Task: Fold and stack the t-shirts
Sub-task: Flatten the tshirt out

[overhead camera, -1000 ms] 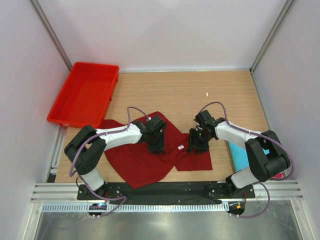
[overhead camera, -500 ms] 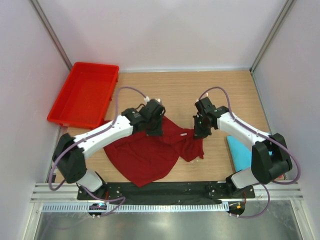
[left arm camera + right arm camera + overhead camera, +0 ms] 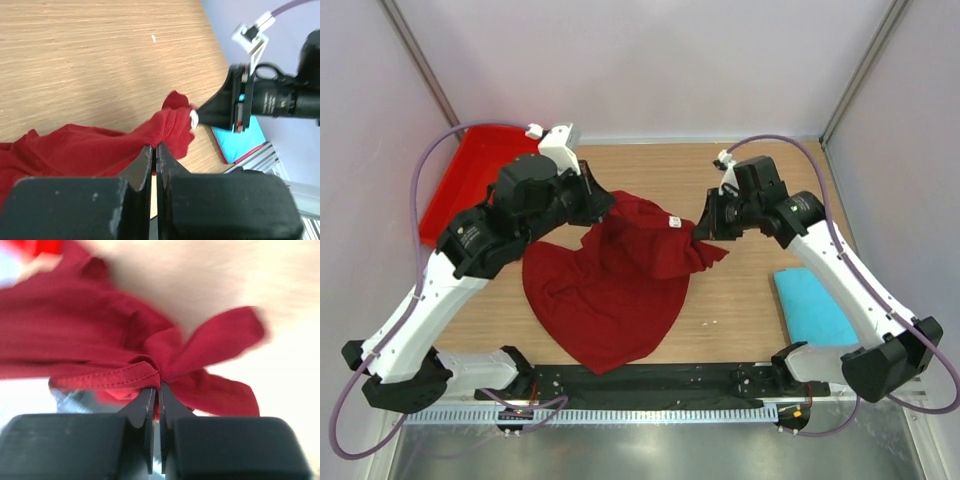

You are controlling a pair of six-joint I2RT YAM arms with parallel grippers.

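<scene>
Claws gripped cloth from both sides: the left claw [image 3: 604,206] and the right claw [image 3: 704,228] were each pinched tight on the upper edge of the maroon t-shirt [image 3: 620,290], which hung stretched between them over the middle of the wooden table [image 3: 760,170]. The shirt's lower part spread in loose folds on the table, reaching toward the near edge, and a small white label [image 3: 674,222] showed close to the right claw. Seen from the left wrist, the fingers [image 3: 146,160] met with red fabric bunched at their tips. The right wrist view showed the same, a hemmed fold gathered where the tips closed. A folded turquoise t-shirt [image 3: 815,305] lay flat near the table's right edge, well apart from the maroon one. A bright red tray [image 3: 460,170] sat at the far left corner, partly hidden behind the left arm.
</scene>
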